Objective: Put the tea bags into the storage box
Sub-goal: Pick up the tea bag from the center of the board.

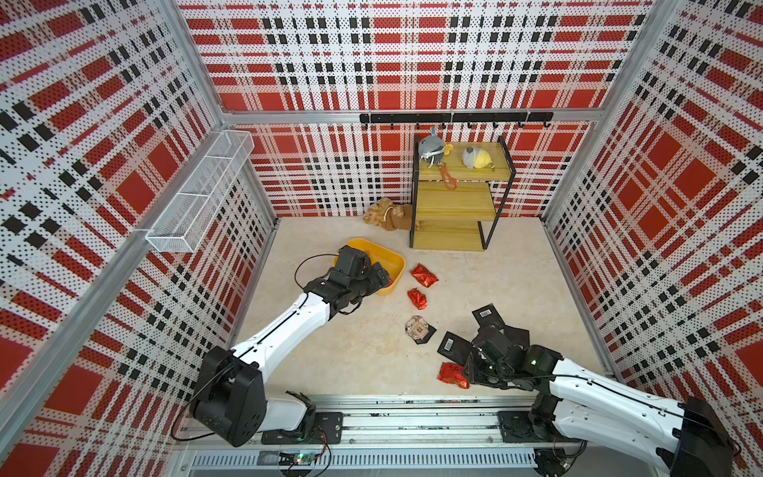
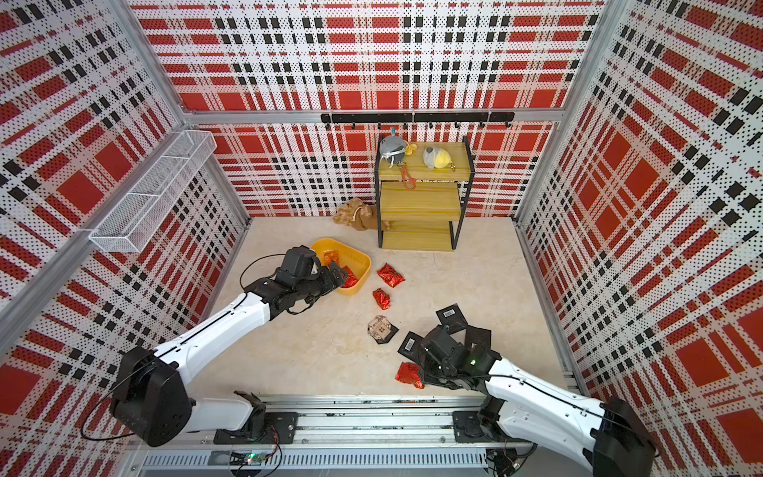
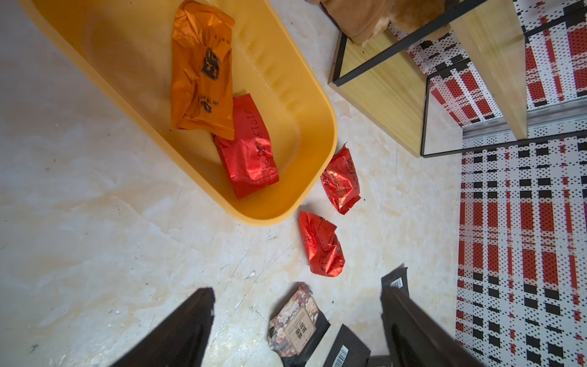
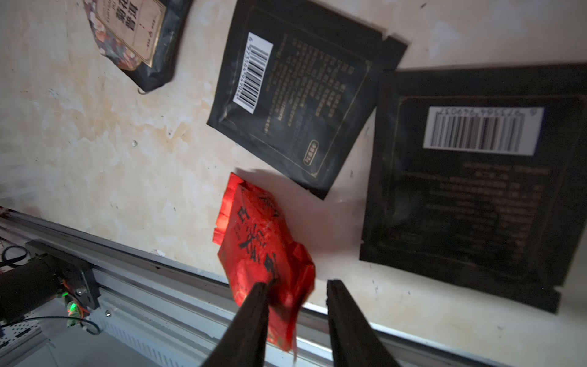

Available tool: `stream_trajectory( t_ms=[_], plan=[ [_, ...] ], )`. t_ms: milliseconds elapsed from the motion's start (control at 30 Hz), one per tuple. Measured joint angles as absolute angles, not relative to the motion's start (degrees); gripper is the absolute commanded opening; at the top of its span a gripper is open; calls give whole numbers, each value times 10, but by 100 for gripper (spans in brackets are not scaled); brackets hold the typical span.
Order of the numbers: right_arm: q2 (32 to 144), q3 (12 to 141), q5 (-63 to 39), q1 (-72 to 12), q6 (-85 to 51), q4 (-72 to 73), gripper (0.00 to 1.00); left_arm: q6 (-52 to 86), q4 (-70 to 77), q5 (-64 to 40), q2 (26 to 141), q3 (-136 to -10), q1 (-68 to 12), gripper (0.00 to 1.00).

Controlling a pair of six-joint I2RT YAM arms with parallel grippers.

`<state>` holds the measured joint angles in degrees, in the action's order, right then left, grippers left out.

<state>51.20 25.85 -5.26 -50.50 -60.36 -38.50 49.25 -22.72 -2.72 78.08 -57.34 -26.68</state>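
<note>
Right gripper (image 4: 298, 283), jaws half-spread, straddles the near end of the red tea bag (image 4: 260, 241) at the surface's front edge; long axis points away. Left gripper (image 3: 298, 294), spread and empty, hovers by the storage box (image 3: 327, 139).

Just beyond the right gripper (image 4: 298, 282), a sachet (image 4: 476, 190) is blurred and edge-cropped; the left arm (image 1: 289, 322) covers part of the box (image 1: 396, 264).

From here I see crinkly, shiny red foil packets (image 3: 320, 244), matt black sachets (image 4: 295, 95), a smooth glossy yellow plastic tub (image 3: 279, 95), a wooden shelf (image 1: 454, 202), and a stone-look counter (image 1: 516, 289).
</note>
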Motion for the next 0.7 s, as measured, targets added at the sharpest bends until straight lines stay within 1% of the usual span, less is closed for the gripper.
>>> stream_trajectory(
  t_ms=[233, 300, 333, 367, 567, 700],
  plan=[
    [512, 252, -53, -505, -603, -374, 11, 492, -227, -27, 773, -573, -266, 88],
    [512, 252, -54, -505, -603, -370, 4, 492, -227, -27, 770, -573, -263, 88],
    [512, 252, -54, -505, -602, -368, 1, 492, -227, -27, 768, -573, -262, 88],
    [512, 252, -53, -505, -604, -367, 0, 492, -227, -28, 766, -573, -261, 88],
    [511, 258, -51, -505, -604, -369, 0, 492, -225, -30, 757, -569, -257, 88],
    [512, 305, -40, -505, -601, -380, 0, 494, -221, -30, 742, -543, -258, 88]
  ],
)
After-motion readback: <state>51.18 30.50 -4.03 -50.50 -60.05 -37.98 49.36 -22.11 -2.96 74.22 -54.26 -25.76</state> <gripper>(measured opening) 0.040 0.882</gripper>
